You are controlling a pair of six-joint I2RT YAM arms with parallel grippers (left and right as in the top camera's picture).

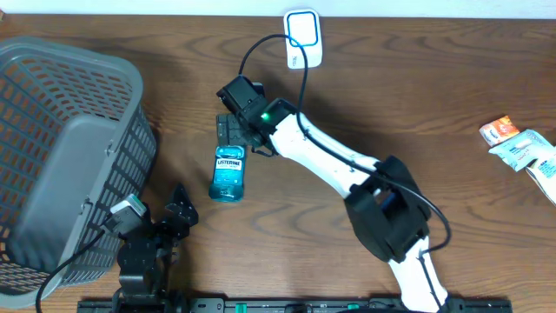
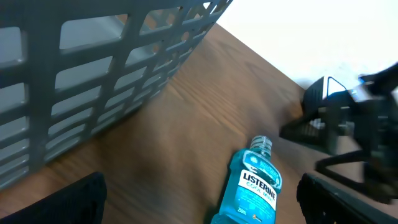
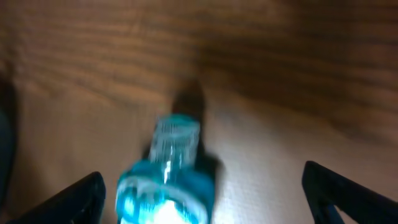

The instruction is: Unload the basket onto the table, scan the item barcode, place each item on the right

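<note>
The item is a blue Listerine mouthwash bottle (image 1: pixel 228 174) lying flat on the wooden table, label up and cap pointing to the far side. My right gripper (image 1: pixel 231 128) hangs just over its cap end, open. In the right wrist view the blurred bottle (image 3: pixel 166 180) sits between the wide-apart fingers, left of centre and touching neither. My left gripper (image 1: pixel 180 205) rests open near the front edge, left of the bottle. The left wrist view shows the bottle (image 2: pixel 250 190) ahead of its spread fingers (image 2: pixel 78 199). No barcode shows.
A large grey slotted basket (image 1: pixel 61 148) fills the left side, its wall (image 2: pixel 93 68) close to my left gripper. A white device with a blue outline (image 1: pixel 303 36) lies at the far edge. Snack packets (image 1: pixel 521 148) lie at the right edge.
</note>
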